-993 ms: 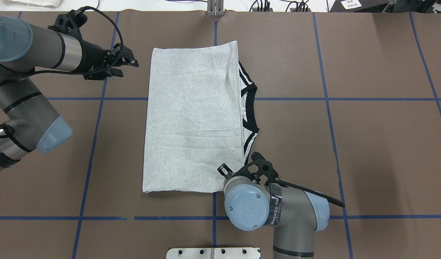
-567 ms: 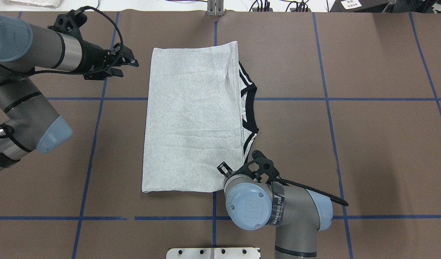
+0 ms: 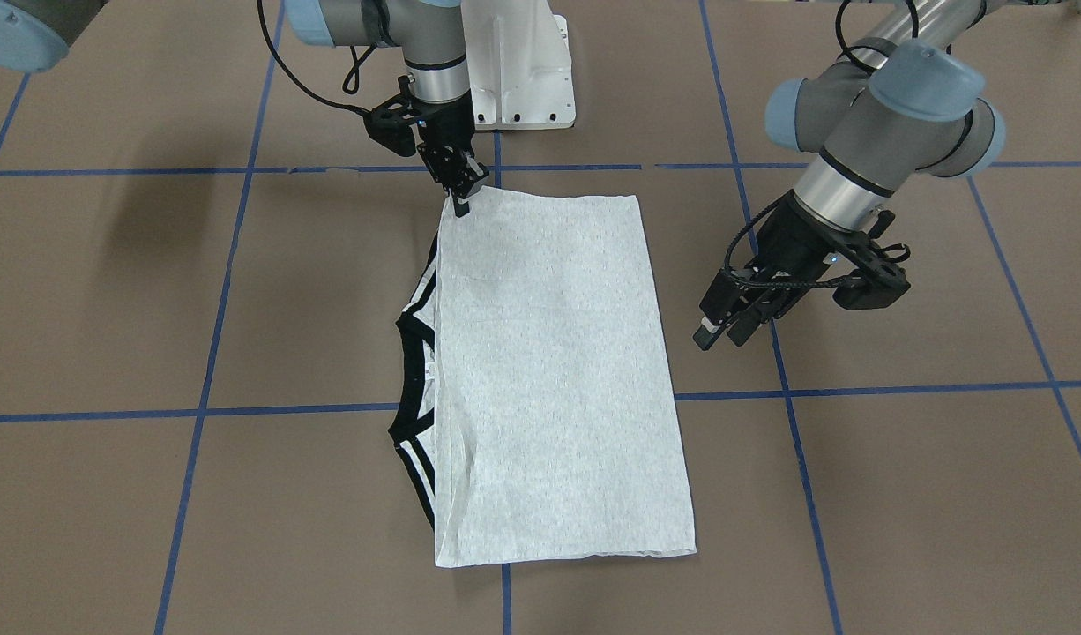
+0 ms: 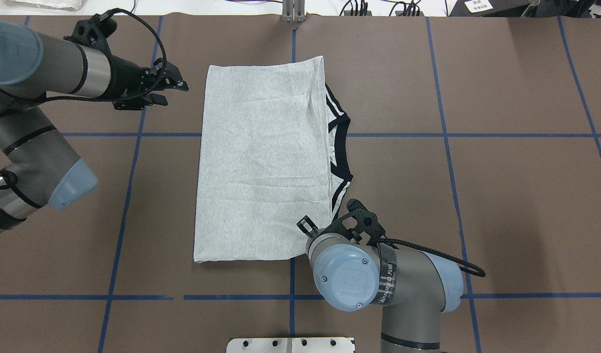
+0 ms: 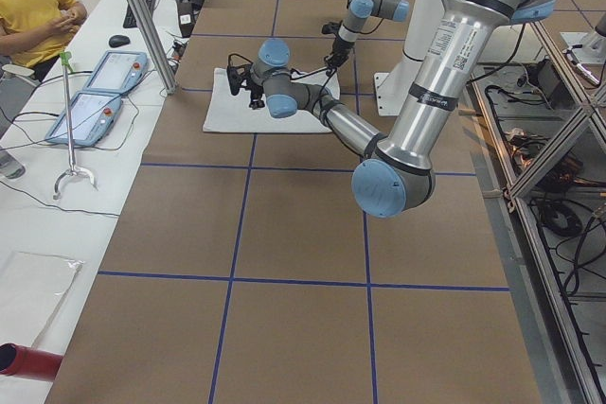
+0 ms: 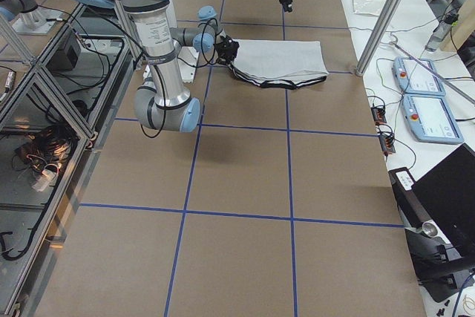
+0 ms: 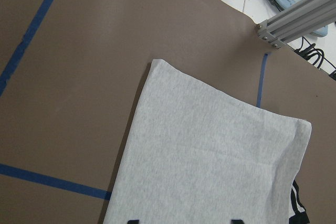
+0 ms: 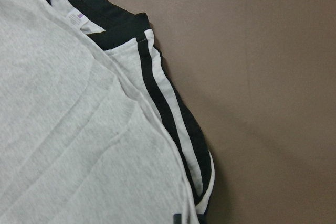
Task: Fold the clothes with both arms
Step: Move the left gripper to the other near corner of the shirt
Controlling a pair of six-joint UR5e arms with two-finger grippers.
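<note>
T-shirt [image 4: 261, 162] lies folded flat in front of pedestal [image 3: 514, 70]. R gripper [image 3: 462, 205], jaws narrow, looks pinched on corner nearest pedestal, prob. to lift for next fold. L gripper [image 3: 719, 336] hangs part open farther from pedestal, off fabric, w/ nothing held.

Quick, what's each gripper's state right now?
Left gripper: open, empty.
Right gripper: closed at T-shirt corner; grip on fabric unclear.

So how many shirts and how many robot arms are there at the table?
Shirts: 1, the grey shirt
Robot arms: 2, the left arm and the right arm
Total: 3
</note>
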